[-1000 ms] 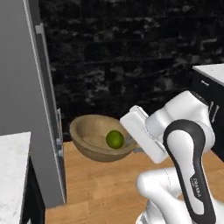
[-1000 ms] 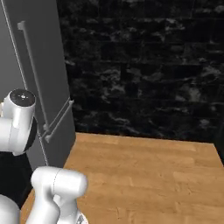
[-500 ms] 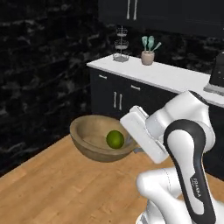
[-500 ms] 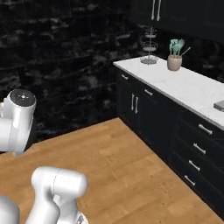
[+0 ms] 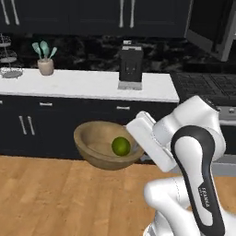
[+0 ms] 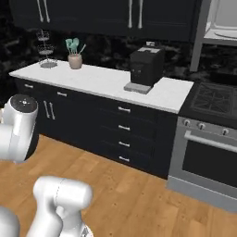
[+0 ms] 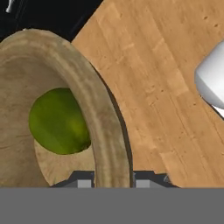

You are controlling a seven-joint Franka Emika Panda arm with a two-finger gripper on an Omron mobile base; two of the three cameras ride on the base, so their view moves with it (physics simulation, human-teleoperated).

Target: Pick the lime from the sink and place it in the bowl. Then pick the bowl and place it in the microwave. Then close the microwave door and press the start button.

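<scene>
Dark lower cabinets under a white countertop line the far wall, with a black coffee machine standing on it and a wooden plank floor below. White robot arm bends at the elbow, forearm reaching left and level. Two-finger gripper is clamped on the rim of the wide light-brown wooden bowl, held above the floor. Small round yellow-green lime rests inside the bowl.
</scene>
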